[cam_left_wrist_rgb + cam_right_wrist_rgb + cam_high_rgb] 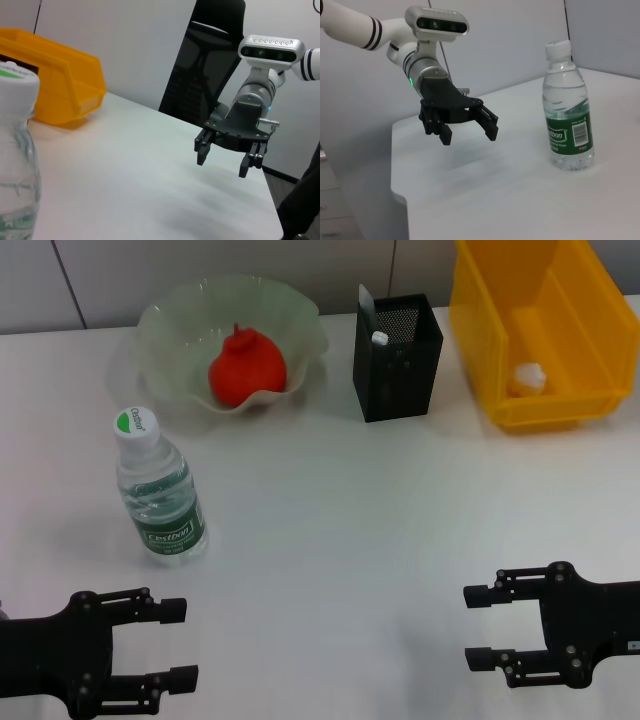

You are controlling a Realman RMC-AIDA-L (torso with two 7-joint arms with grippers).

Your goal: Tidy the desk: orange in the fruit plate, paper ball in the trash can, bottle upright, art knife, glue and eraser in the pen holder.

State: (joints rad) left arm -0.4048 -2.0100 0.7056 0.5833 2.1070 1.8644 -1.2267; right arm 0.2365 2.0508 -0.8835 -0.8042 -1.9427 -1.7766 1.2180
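The orange lies in the pale green fruit plate at the back left. The bottle stands upright in front of it, also seen as the bottle and the bottle. The black mesh pen holder holds a slim grey stick and a white-tipped stick; I cannot tell art knife from glue, and the eraser is hidden. The paper ball sits inside the yellow trash can. My left gripper and right gripper hover open and empty near the front edge.
The white table stretches between the grippers and the objects at the back. The trash can stands at the back right corner. The right gripper and the left gripper each show in the other arm's wrist view.
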